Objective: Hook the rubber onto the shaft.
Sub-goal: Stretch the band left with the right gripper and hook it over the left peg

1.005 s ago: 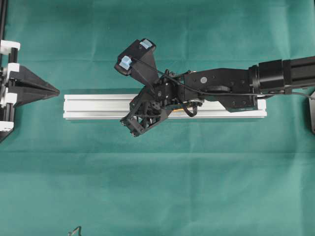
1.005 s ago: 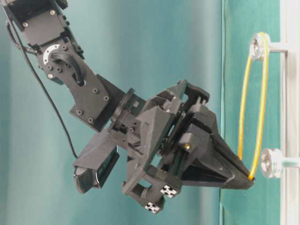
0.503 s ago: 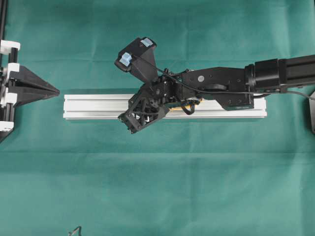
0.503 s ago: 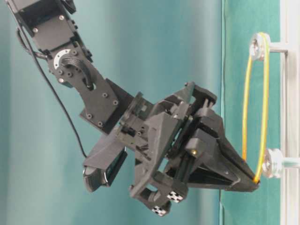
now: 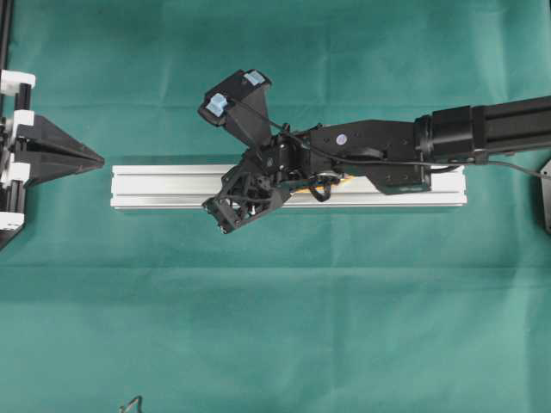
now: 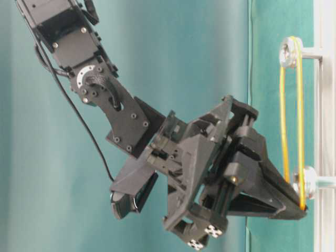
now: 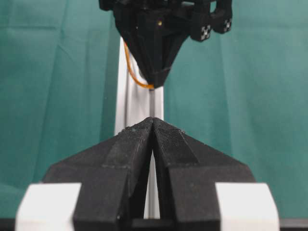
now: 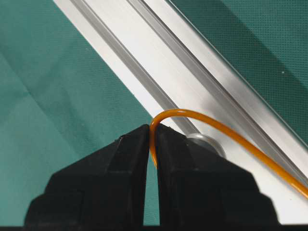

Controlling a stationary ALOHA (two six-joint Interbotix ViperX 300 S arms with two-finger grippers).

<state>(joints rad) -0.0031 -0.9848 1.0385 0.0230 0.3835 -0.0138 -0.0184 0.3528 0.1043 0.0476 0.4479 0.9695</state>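
The orange rubber [image 6: 300, 105] runs as a taut loop from the upper shaft [image 6: 289, 51] down past the head of the lower shaft [image 6: 311, 182], both sticking out of the silver rail [image 6: 321, 105]. My right gripper [image 6: 303, 209] is shut on the loop's lower end, its tip just below the lower shaft and close to the rail. In the right wrist view the rubber [image 8: 216, 126] curves out of the right gripper [image 8: 154, 127] beside the shaft head [image 8: 208, 142]. I cannot tell whether it sits on that shaft. My left gripper [image 5: 96, 159] rests shut and empty off the rail's left end.
The rail [image 5: 155, 188] lies across the green cloth, with the right arm [image 5: 370, 155] stretched over its right half and a black cable [image 5: 508, 163] trailing along it. My black and white left gripper is at the left edge. A small dark object [image 5: 131, 403] lies at the bottom edge.
My right gripper has moved down and closer to the rail, drawing the rubber longer. Its tip has gone from beside the lower shaft's head to just below it. The left gripper is still.
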